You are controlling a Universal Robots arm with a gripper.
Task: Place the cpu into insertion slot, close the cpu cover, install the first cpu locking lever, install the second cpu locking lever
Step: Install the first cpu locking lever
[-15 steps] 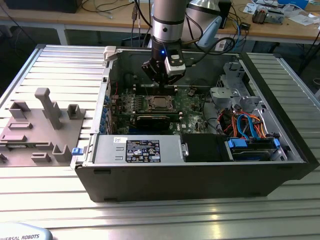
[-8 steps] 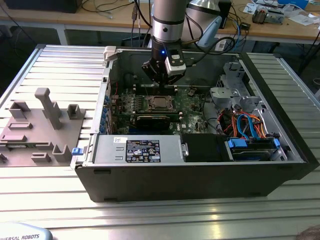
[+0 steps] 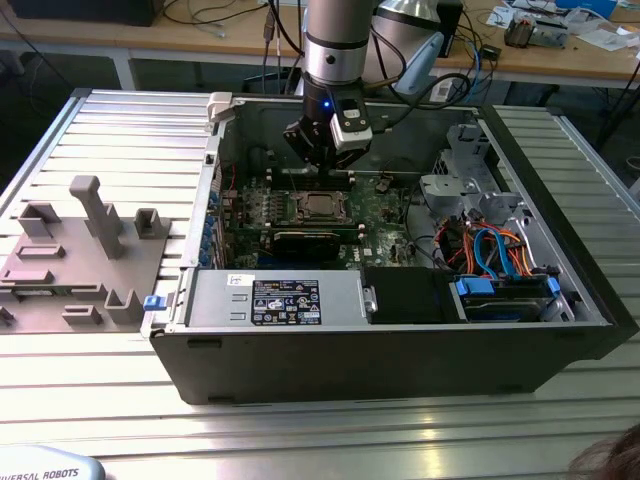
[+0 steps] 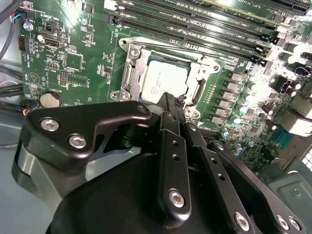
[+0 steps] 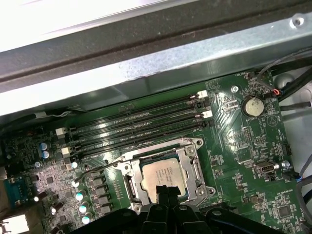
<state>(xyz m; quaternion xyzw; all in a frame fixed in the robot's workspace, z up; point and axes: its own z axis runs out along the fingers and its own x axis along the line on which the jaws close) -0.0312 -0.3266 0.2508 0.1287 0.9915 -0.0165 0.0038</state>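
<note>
The gripper (image 3: 322, 162) hung low inside the open computer case (image 3: 400, 345), over the green board (image 3: 385, 215). In both wrist views its fingertips were drawn tight together with nothing between them, and the tip (image 4: 169, 100) sat right at one edge of the cpu (image 4: 163, 80).

The cpu (image 5: 163, 175) lay flat in the insertion slot (image 4: 127, 73), silver top up and square to the rim. The cpu cover (image 5: 191, 166) appeared to be lying down around it, with the chip showing through the window, so the first two steps looked done.

In the exterior view the cpu (image 3: 320, 207) was below the gripper and slightly to its near side, with almost no offset toward the exterior view's left or right.

In the first wrist view a thin wire lever (image 5: 97, 169) stood off from one corner of the slot, angling away from the frame, not along it. It looked unlatched. Its long axis ran roughly with the black memory slots (image 5: 141, 129), beyond the chip from the fingertips. Whether a second lever was latched could not be told.
</note>
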